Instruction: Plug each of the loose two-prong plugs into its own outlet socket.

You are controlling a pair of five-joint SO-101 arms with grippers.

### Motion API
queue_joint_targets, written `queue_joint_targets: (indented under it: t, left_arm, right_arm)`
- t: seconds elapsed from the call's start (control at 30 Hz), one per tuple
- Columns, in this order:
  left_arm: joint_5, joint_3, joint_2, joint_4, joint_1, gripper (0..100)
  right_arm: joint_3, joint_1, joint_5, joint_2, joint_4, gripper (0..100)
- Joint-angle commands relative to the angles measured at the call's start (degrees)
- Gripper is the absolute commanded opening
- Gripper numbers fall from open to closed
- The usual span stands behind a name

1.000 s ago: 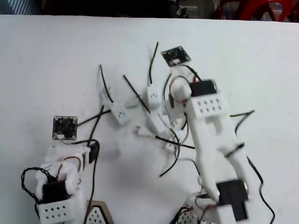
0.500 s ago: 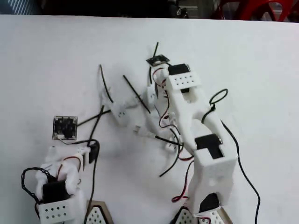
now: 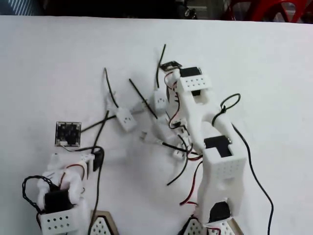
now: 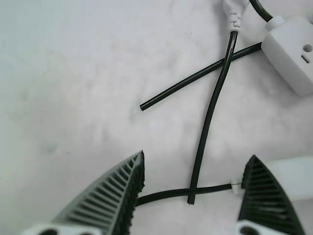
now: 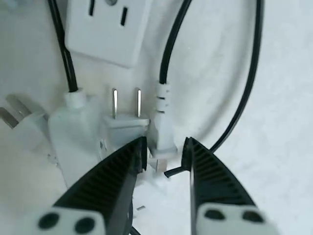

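Two white outlet sockets (image 3: 126, 119) (image 3: 160, 101) lie mid-table among black cables, with loose white plugs (image 3: 146, 137) (image 3: 178, 152) just in front of them. My right arm (image 3: 195, 98) stretches over the right-hand socket. In the right wrist view my right gripper (image 5: 165, 149) is narrowly open, its tips either side of a white cable collar (image 5: 164, 128). A two-prong plug (image 5: 125, 119) lies beside it, its prongs pointing at the outlet socket (image 5: 108, 27). My left gripper (image 4: 190, 193) hangs open over black cables (image 4: 208, 117), with an outlet socket (image 4: 293, 54) off to one side.
A second plug (image 5: 19, 122) lies next to the white plug body (image 5: 76, 129). Short black cable ends (image 3: 110, 88) (image 3: 161, 61) stick out toward the far side. The left arm (image 3: 63, 181) sits at the near left corner. Bare table spreads to the left and far right.
My right arm has swung left and stretched out, bringing its gripper down over the plugs by the right-hand socket. The left arm has kept still.
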Motion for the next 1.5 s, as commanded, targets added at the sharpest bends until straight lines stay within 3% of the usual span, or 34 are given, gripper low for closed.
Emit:
queue_joint_targets:
  t: [0.0, 0.67, 1.0, 1.13, 1.33, 1.47]
  left_arm:
    - [-0.88, -0.09, 0.22, -0.70, -0.40, 32]
    - [-0.88, -0.09, 0.22, -0.70, -0.40, 32]
    - [-0.88, -0.09, 0.31, -0.70, -0.40, 32]
    - [-0.88, -0.09, 0.31, -1.05, -0.40, 32]
    - [-0.26, -5.71, 0.22, -3.16, -0.04, 32]
    - [5.27, -12.04, 0.22, -3.52, 0.04, 32]
  right_arm:
    - [-1.85, -0.40, 0.35, -0.48, 0.48, 12.2]
    - [-4.75, -1.63, 0.44, 2.42, 0.75, 11.8]
    - [-20.13, -1.45, 0.44, 8.40, 13.32, 1.8]
    - [-21.01, -0.84, 0.53, 1.89, 14.55, 1.7]
    - [-11.25, -3.47, 0.53, -15.78, 14.46, 1.7]
    - [-2.99, -6.90, 0.44, -27.30, 14.46, 1.7]
